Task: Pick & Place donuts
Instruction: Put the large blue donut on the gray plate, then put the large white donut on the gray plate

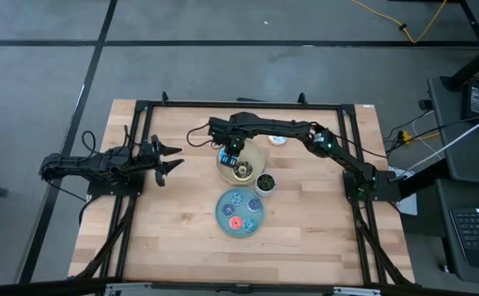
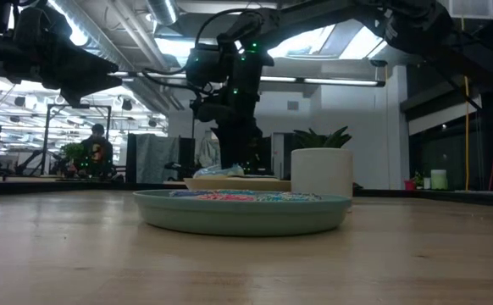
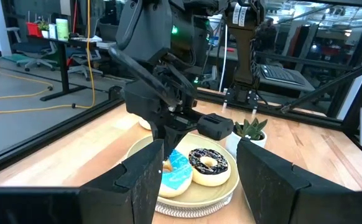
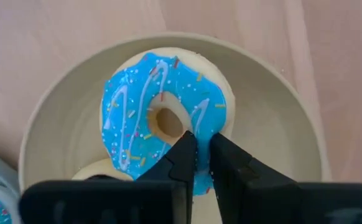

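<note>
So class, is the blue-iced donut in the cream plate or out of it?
In it. The blue-iced donut lies inside the cream plate, with the right gripper shut on its edge.

Pale wooden table (image 1: 174,222) with a smooth, matt plank surface.
Blue-iced donut (image 4: 162,118) looks glossy; cream plate (image 4: 274,143) smooth, matt.
</note>
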Controlling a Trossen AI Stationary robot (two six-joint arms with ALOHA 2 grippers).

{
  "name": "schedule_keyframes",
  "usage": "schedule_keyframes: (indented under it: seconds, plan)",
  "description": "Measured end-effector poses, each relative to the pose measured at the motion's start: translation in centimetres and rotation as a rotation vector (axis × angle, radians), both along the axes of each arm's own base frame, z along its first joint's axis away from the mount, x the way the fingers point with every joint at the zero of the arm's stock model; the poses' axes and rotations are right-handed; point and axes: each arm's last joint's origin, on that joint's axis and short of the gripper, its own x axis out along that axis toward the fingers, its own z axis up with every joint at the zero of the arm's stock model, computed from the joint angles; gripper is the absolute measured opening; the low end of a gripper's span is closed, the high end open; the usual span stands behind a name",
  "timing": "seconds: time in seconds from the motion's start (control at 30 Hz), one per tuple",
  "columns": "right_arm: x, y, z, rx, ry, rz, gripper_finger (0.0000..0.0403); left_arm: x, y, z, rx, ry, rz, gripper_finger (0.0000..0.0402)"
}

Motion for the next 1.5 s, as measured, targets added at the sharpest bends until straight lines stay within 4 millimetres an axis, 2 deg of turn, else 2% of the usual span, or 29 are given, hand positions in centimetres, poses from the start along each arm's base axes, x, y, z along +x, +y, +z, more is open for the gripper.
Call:
schedule_keyframes:
  seconds: [0.1,0.43,0.6,0.93,1.17,1.3,1.5]
  plan:
    - [0.1,0.0,0.0,0.016,-0.009,0.016,0.0064,0.0,0.0,0.0,0.0,0.0,-0.001,0.0196]
    - [0.1,0.0,0.0,0.017,-0.012,0.018,0.0189,0.0,0.0,0.0,0.0,0.0,0.0,0.0196]
    - [0.0,0.1,0.3,0.016,-0.018,0.019,0.0221,0.0,0.0,0.0,0.0,0.0,0.0,0.0196]
    - [-0.4,-0.2,2.3,0.01,-0.057,-0.003,0.0232,0.0,0.0,0.0,0.0,0.0,0.0,0.0196]
    - [-1.0,-0.5,5.4,0.03,-0.084,-0.113,0.0232,0.0,0.0,0.0,0.0,0.0,0.0,0.0196]
    - [-1.8,-0.6,7.2,0.029,-0.119,-0.223,0.0232,0.0,0.0,0.0,0.0,0.0,0.0,0.0196]
    - [-2.6,-1.6,8.3,0.021,-0.141,-0.453,0.0232,0.0,0.0,0.0,0.0,0.0,0.0,0.0196]
